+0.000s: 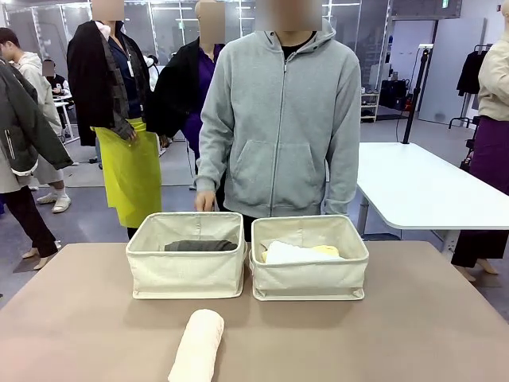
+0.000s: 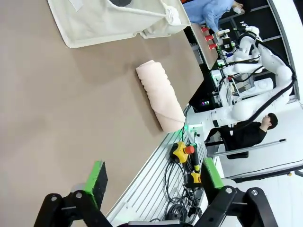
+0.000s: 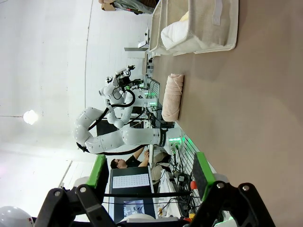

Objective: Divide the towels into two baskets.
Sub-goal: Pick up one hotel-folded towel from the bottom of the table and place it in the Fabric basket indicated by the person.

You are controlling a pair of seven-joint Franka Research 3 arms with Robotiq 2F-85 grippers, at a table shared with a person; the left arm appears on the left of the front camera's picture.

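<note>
Both hands wide open and empty: left hand [image 2: 154,182] hanging over the near table [image 1: 413,334] edge, well short of the cream towel [image 1: 196,347]; right hand [image 3: 151,175] likewise back from it. Cream towel lying alone on the table, just in front of the left basket [image 1: 188,255], which holds only the dark grey towel [image 1: 200,246]; white towel [image 1: 288,253] and pale yellow towel [image 1: 324,251] together in the right basket [image 1: 309,258] beside it. Last step apparently pending: reach to the cream roll, close across its middle, lift and drop into the left basket for an even split.
</note>
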